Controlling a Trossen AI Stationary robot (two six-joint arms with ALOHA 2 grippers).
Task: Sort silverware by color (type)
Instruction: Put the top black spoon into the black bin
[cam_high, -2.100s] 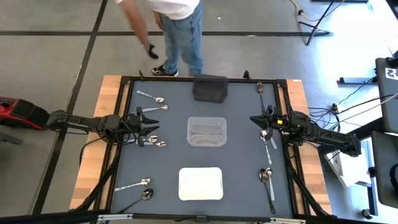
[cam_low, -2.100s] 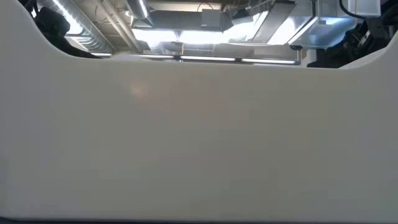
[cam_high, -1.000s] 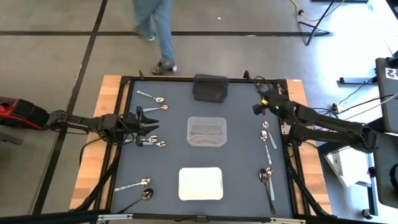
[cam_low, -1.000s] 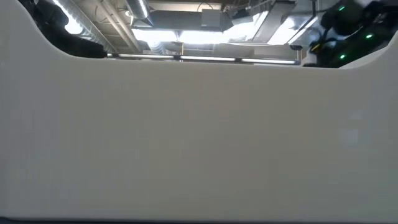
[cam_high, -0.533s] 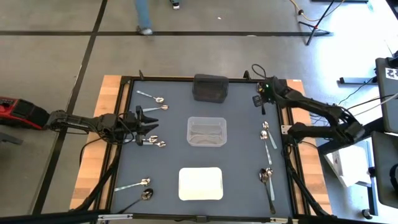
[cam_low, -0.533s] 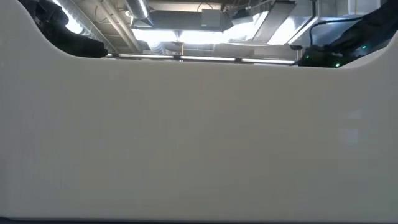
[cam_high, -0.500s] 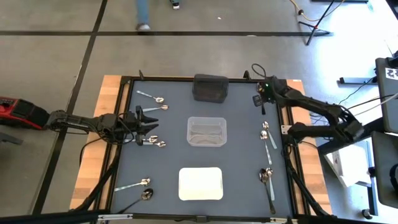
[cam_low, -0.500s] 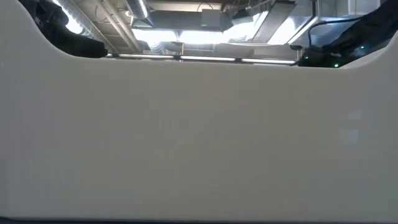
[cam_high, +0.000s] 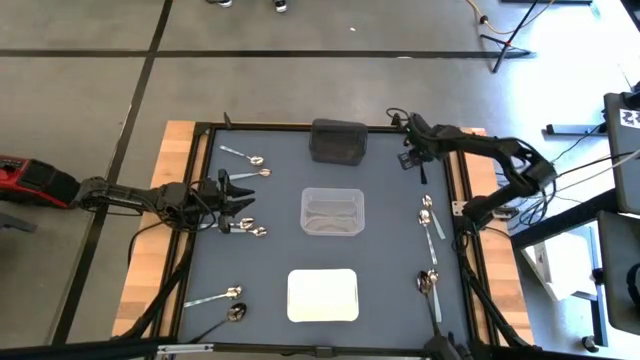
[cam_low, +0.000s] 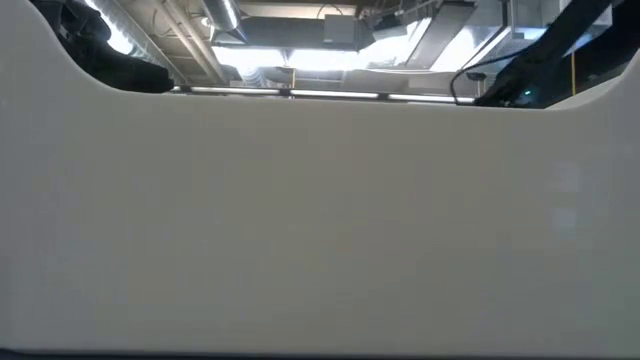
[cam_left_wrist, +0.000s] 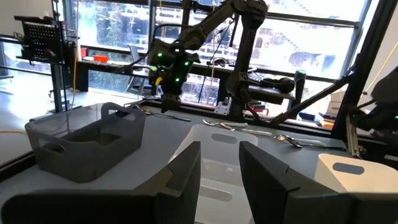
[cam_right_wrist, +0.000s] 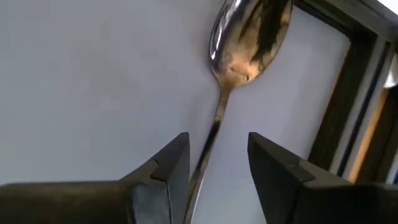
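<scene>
My right gripper (cam_high: 408, 157) stands open at the table's far right corner, over a shiny silver spoon (cam_right_wrist: 249, 37). In the right wrist view the spoon lies flat on the grey mat and its thin handle (cam_right_wrist: 208, 152) runs between my two fingers; no touch shows. My left gripper (cam_high: 238, 196) waits open at the table's left side with nothing between its fingers (cam_left_wrist: 186, 174). Other spoons lie flat on the mat: four at the left (cam_high: 250, 173), two at the near left (cam_high: 222, 297) and several along the right edge (cam_high: 429, 218).
A black tray (cam_high: 338, 141) stands at the far middle, a clear tray (cam_high: 332, 212) in the centre and a white tray (cam_high: 322, 296) at the near middle. The white tray's wall (cam_low: 320, 220) fills the low view. The black table frame (cam_right_wrist: 348, 93) runs close beside the spoon.
My right gripper has gone toward the table's far edge, to the spoon in the far right corner, and its arm has swung round behind it. A person beyond the far edge has walked almost out of view.
</scene>
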